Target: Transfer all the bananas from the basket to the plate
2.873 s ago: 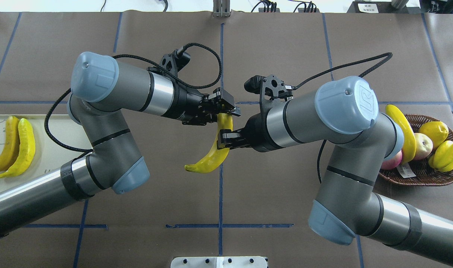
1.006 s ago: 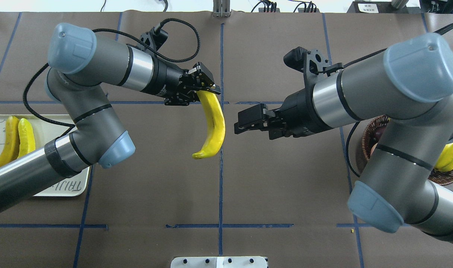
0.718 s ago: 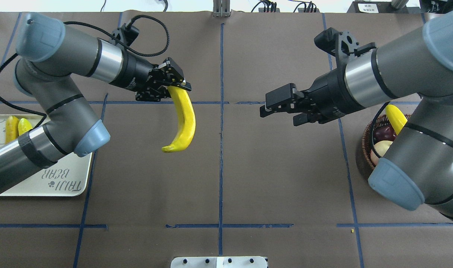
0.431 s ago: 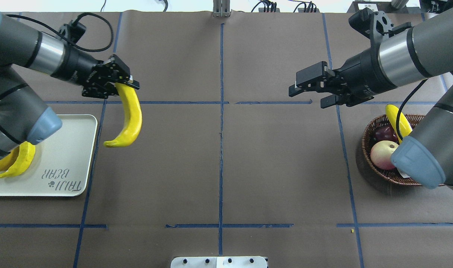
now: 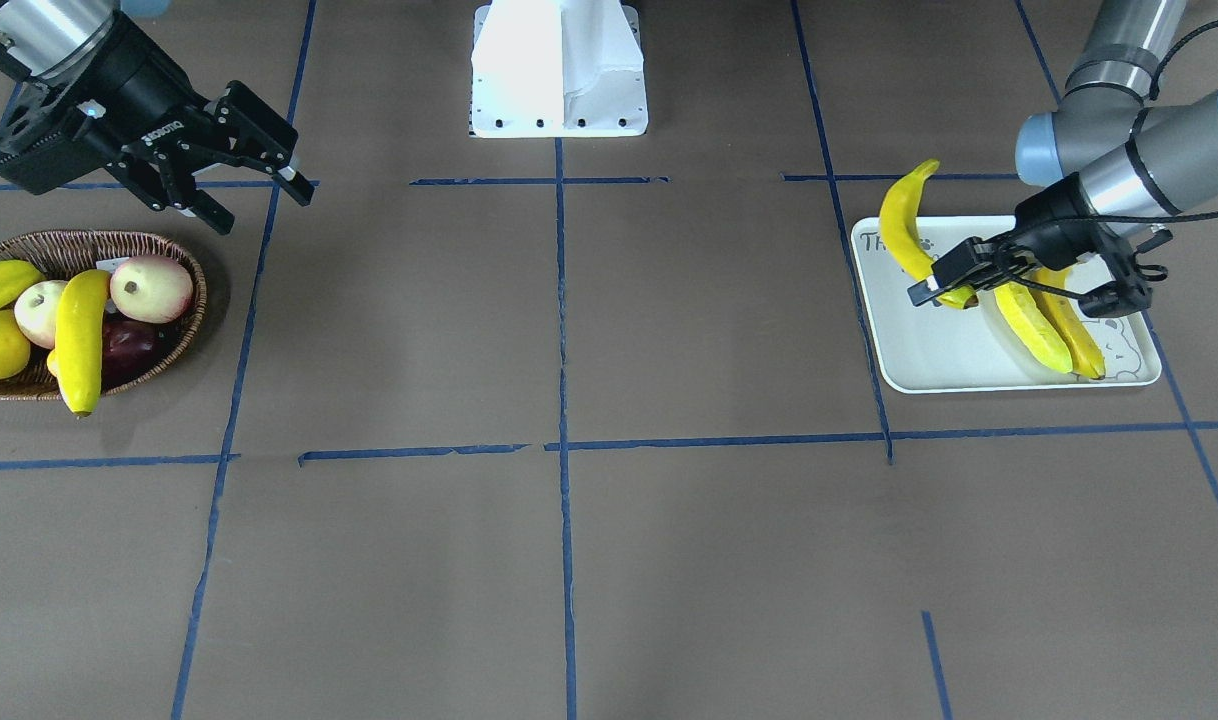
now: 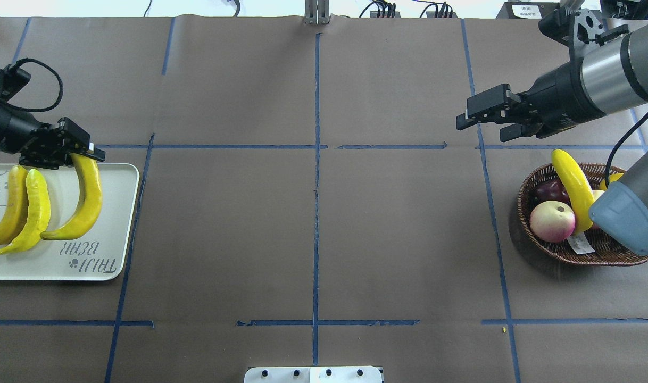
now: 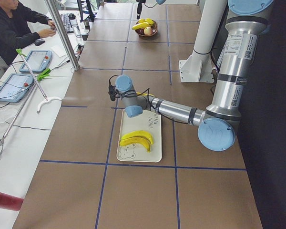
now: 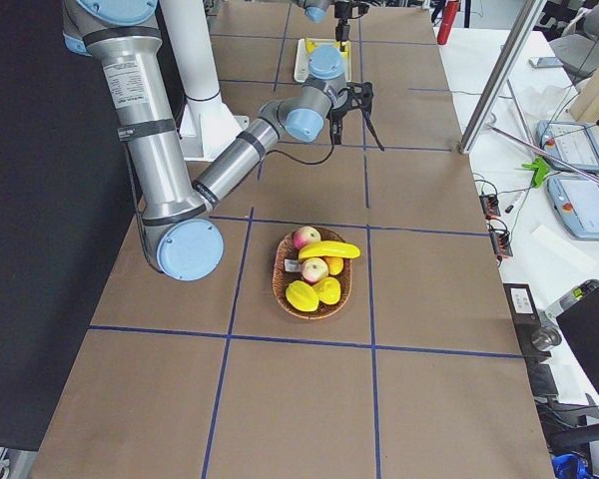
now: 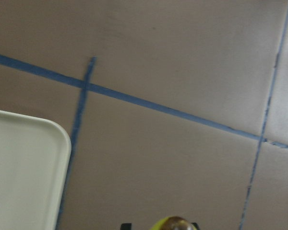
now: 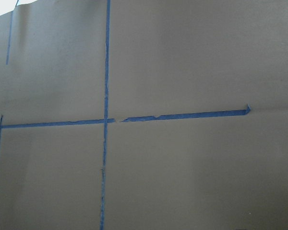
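Brown-papered counter [image 6: 313, 239], ruled into large squares by blue tape lines [image 6: 316, 213]. White robot base [image 5: 559, 70] at the 12 o'clock edge in the front-facing view. In the left side view, a white side desk [image 7: 19, 109] alongside the counter, tablets [image 7: 35, 61] on it, a person [image 7: 12, 24] seated there.

From overhead: plate [image 6: 119, 213] at 9 o'clock on the counter, basket [image 6: 563, 255] at 3 o'clock, well apart.

Left end effector [image 6: 87, 154]: above the plate's 12 o'clock rim, fingers pinched on the upper end of the held banana [image 6: 87, 202]. Curves from there toward 6 o'clock over the plate, free tip well up in the air, clear of the two resting bananas [image 6: 36, 207] and the plate. Side by side, those two, on the plate's 9 o'clock half.

Right end effector [image 6: 481, 129]: fingers spread wide, nothing between them, in the air at 10 o'clock of the basket, touching nothing.

Last banana [image 6: 571, 186]: in the basket, lying across the other fruit [image 6: 551, 221], one end jutting over the 12 o'clock rim.
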